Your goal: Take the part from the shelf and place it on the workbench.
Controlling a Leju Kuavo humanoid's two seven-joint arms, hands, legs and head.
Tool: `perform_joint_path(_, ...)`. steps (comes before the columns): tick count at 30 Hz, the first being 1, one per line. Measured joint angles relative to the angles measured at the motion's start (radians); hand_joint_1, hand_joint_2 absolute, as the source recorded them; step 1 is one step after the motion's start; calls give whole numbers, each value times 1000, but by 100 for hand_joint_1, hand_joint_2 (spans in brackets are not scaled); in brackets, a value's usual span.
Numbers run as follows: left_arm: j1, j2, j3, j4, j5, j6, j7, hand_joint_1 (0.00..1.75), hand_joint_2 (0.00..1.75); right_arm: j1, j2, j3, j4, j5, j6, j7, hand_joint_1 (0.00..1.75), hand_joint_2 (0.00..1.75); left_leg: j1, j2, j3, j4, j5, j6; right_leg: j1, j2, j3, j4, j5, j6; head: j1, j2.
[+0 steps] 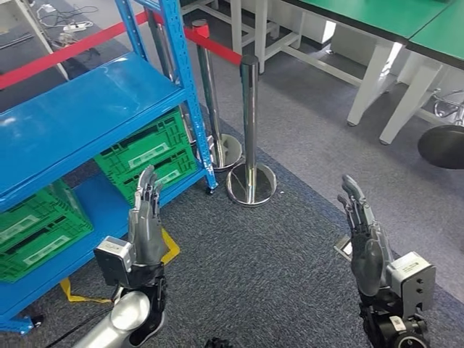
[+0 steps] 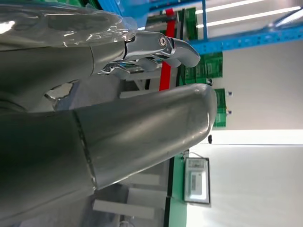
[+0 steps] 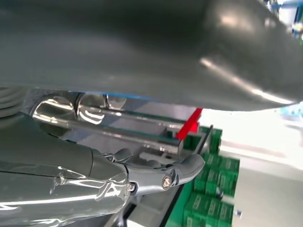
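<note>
**Both hands empty, part not yet located: risks lie in the approach to the shelf**

Head view: the left hand [image 1: 146, 225] is raised with its fingers extended and apart, nothing held in it. The right hand [image 1: 365, 243] is likewise raised, fingers spread and empty. The blue shelf [image 1: 82, 116] stands to the left, with green crates [image 1: 148, 152] stowed on its lower tier; the upper tier is seen bare where it is in frame. The part itself cannot be identified; it is judged to lie either inside a crate or on a section of shelf outside the frame. Two chrome stanchions [image 1: 250, 130] with a red belt [image 1: 71, 49] stand just beside the shelf's corner post, and a green-topped counter [image 1: 394, 18] is seen well apart at the upper right. A collision between arm and stanchion is considered possible if the body is turned toward the shelf without clearance. A yellow strip [image 1: 170, 246] on the carpet near the shelf's foot could be caught underfoot.

Left wrist view: the thumb and fingers are seen extended, with nothing enclosed. Shelf framing and crates are seen beyond.

Right wrist view: the fingers are held straight, nothing between them. Stacked crates appear in the distance. A reach begun before the part is located could be misdirected.
</note>
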Motion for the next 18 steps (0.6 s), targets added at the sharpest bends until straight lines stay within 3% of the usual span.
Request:
perform_joint_path(2,-2,1,0,0,0,0,0,0,0,-1,0,0,0,-1,0,0,0,0,-7,41,76,-140,54,10,5,-21,4,1,-5,6,-5,0)
perform_joint_path(4,-4,0,0,-1,-1,0,0,0,0,-2,0,0,0,-1,0,0,0,0,-16,66,111,-211,70,21,11,-40,7,3,-11,14,-4,0)
perform_joint_path(6,-3,1,0,-1,-1,0,-1,0,0,-3,0,0,-1,-1,0,0,0,0,-18,45,112,-218,69,32,13,-61,12,2,-16,23,1,0)
perform_joint_path(7,-2,1,0,-2,-1,0,-1,0,0,-4,0,0,-1,-1,0,0,0,0,-16,32,114,-220,70,36,11,-52,12,8,-25,29,4,0)
perform_joint_path(9,-2,1,0,-4,-2,0,0,0,0,-5,0,0,-1,-1,0,0,0,0,-9,10,121,-226,72,47,6,-1,-14,76,-69,38,11,0)
perform_joint_path(10,-3,1,0,-4,-2,0,1,0,0,-4,0,-1,-1,-1,-1,0,0,0,-8,0,122,-227,72,51,4,30,-44,142,-101,41,15,0)
perform_joint_path(12,-3,1,0,-5,-2,0,5,0,0,-2,0,0,-1,-2,-2,1,0,0,-8,-24,123,-226,72,55,4,54,-111,278,-150,44,21,0)
perform_joint_path(13,-3,1,0,-5,-2,0,8,0,0,-1,0,0,0,-2,-3,2,0,0,-8,-38,124,-226,72,55,4,56,-130,309,-150,45,22,0)
perform_joint_path(14,-3,1,0,-5,-3,0,11,0,0,0,0,0,0,-2,-4,2,0,0,-8,-53,125,-225,71,55,3,58,-130,299,-128,45,23,0)
perform_joint_path(16,-4,1,-1,-5,-3,0,15,0,0,0,0,-1,0,-3,-7,3,0,0,-6,-82,129,-222,69,52,-2,77,-87,184,-49,43,24,0)
perform_joint_path(17,-4,1,-1,-5,-3,0,16,0,0,0,0,-1,-1,-2,-8,4,0,0,-7,-95,128,-218,67,48,-5,102,-61,120,-19,40,25,0)
perform_joint_path(18,-6,1,-1,-5,-4,0,16,0,0,1,0,-1,-1,-2,-10,4,0,0,-7,-107,124,-214,67,44,-8,125,-39,68,-6,37,26,0)
